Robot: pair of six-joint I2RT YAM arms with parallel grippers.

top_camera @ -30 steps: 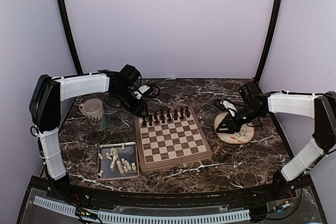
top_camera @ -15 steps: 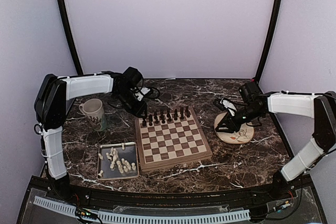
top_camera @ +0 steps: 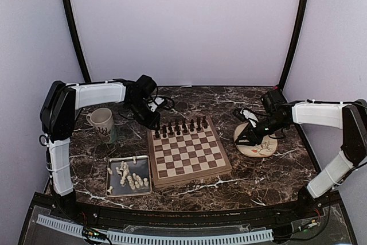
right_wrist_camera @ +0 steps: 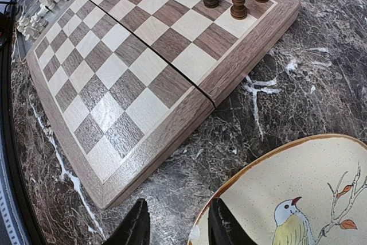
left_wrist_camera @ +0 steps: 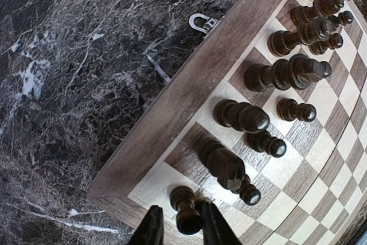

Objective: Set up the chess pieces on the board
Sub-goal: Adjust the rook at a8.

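Straddling a dark rook (left_wrist_camera: 186,217) at the far-left corner of the chessboard (top_camera: 189,156), the left claw (left_wrist_camera: 180,222) is cropped by the frame edge; I cannot tell whether it grips. Cream pieces (top_camera: 131,179) lie jumbled in the metal tray (top_camera: 143,167) nearby. The right claw (right_wrist_camera: 178,213) hangs released, empty, at the rim of the bird plate (right_wrist_camera: 309,187).

The marble table (top_camera: 269,170) carries a mug (top_camera: 102,123), tray (top_camera: 142,166), board (top_camera: 192,177) and plate (top_camera: 261,148).

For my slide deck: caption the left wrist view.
Left tool flanking a dark piece at a corner of the board.
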